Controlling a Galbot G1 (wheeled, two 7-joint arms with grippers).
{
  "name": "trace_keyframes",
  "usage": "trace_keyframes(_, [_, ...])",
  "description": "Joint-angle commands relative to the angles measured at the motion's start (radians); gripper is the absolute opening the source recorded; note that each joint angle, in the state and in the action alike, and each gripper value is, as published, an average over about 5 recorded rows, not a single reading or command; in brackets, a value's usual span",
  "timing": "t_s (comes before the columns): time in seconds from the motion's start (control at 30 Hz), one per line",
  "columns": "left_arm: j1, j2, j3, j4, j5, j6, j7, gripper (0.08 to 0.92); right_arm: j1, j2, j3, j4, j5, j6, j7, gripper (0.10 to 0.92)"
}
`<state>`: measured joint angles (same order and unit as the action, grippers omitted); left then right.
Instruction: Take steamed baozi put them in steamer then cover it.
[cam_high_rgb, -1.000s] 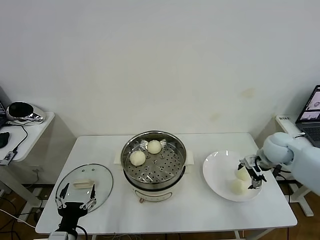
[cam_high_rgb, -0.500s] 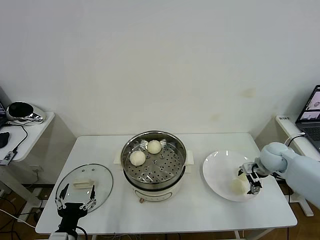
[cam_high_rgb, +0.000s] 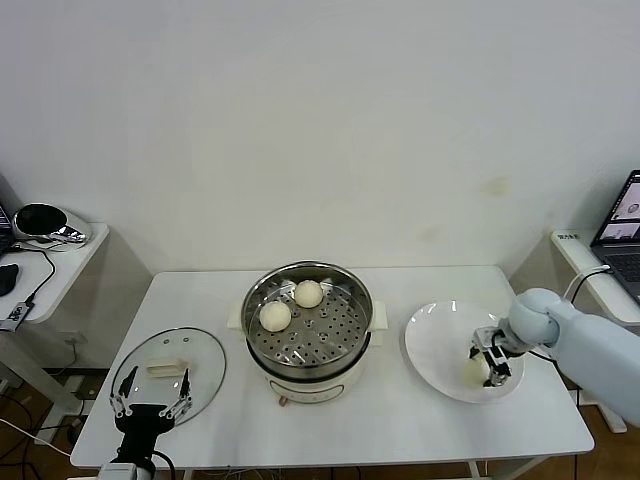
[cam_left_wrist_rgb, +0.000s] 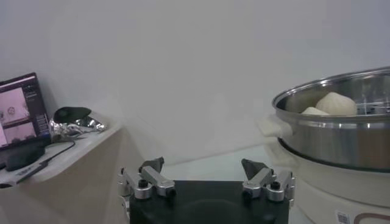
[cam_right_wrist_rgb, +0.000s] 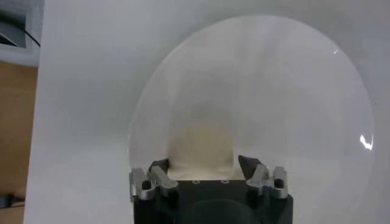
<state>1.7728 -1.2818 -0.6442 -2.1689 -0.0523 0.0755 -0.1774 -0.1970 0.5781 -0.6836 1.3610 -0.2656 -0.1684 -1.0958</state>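
Note:
The steel steamer (cam_high_rgb: 310, 335) stands mid-table with two baozi (cam_high_rgb: 275, 315) (cam_high_rgb: 308, 293) on its perforated tray; it also shows in the left wrist view (cam_left_wrist_rgb: 341, 125). My right gripper (cam_high_rgb: 493, 358) is down in the white plate (cam_high_rgb: 435, 340), open. Its fingers straddle a baozi (cam_right_wrist_rgb: 202, 143) without closing on it. In the head view one baozi (cam_high_rgb: 474, 370) shows beside the gripper; I cannot make out a second one there. The glass cover (cam_high_rgb: 168, 370) lies flat at the table's front left. My left gripper (cam_high_rgb: 150, 405) waits open just in front of it.
A side table with a shiny object (cam_high_rgb: 45, 222) stands far left. A laptop (cam_high_rgb: 622, 225) sits on a stand far right. The plate lies near the table's right edge; the cover is near the front-left corner.
My right gripper has come down and slightly left into the plate, over the baozi. The left arm, the cover and the steamer have not moved.

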Motion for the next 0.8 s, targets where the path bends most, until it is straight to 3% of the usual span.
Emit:
trace_keyframes(0.03, [0.0,0.0,0.0,0.0,0.0,0.001,0.0,0.823,-0.003,0.011,0.002,-0.008,-0.001,0.0,-0.004,0.587])
trace_keyframes(0.5, [-0.004,0.003,0.005,-0.005,0.0,0.004,0.001,0.823,0.409,-0.013,-0.164,0.071,0.197,-0.039,-0.082,0.576])
trace_keyframes(0.8, [-0.014,0.015,0.004,-0.003,-0.003,0.004,0.001,0.823,0.783,0.193,-0.335,0.035,0.352,-0.035,-0.08,0.577])
